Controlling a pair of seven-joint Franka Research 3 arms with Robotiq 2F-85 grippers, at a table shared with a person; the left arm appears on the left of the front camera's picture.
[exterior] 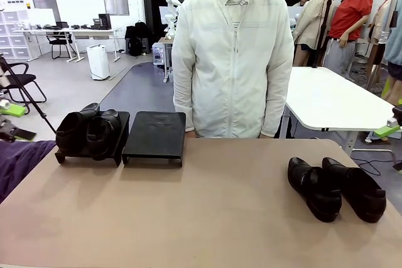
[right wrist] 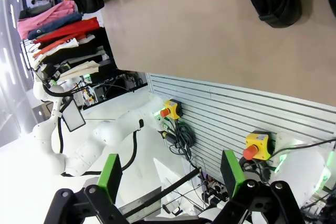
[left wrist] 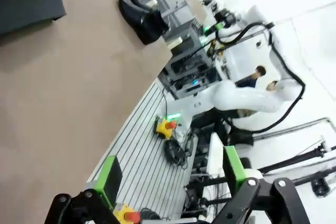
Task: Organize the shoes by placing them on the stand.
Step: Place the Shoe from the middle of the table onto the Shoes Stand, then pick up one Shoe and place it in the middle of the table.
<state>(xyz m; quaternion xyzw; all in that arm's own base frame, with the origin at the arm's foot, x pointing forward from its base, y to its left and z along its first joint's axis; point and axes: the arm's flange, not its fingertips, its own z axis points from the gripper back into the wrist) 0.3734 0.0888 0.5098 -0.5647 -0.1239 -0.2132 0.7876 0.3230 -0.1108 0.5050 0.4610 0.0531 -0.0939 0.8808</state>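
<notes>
On table [exterior: 207, 218], at 10 o'clock: left stand platform [exterior: 81, 154] carrying two shoes [exterior: 103, 131] side by side. Just beside it, toward 11 o'clock: second stand platform [exterior: 154, 135], flat top exposed. At 4 o'clock: other two shoes [exterior: 314, 189] resting on tabletop, side by side with a small gap between them, well apart from both platforms. At 12 o'clock: person [exterior: 232, 61] in white jacket, standing at far edge. Green pads of left gripper [left wrist: 171, 174]: spread apart, nothing between, poised off near table edge. Pads of right gripper [right wrist: 170, 174]: likewise spread apart, clamped on nothing.
</notes>
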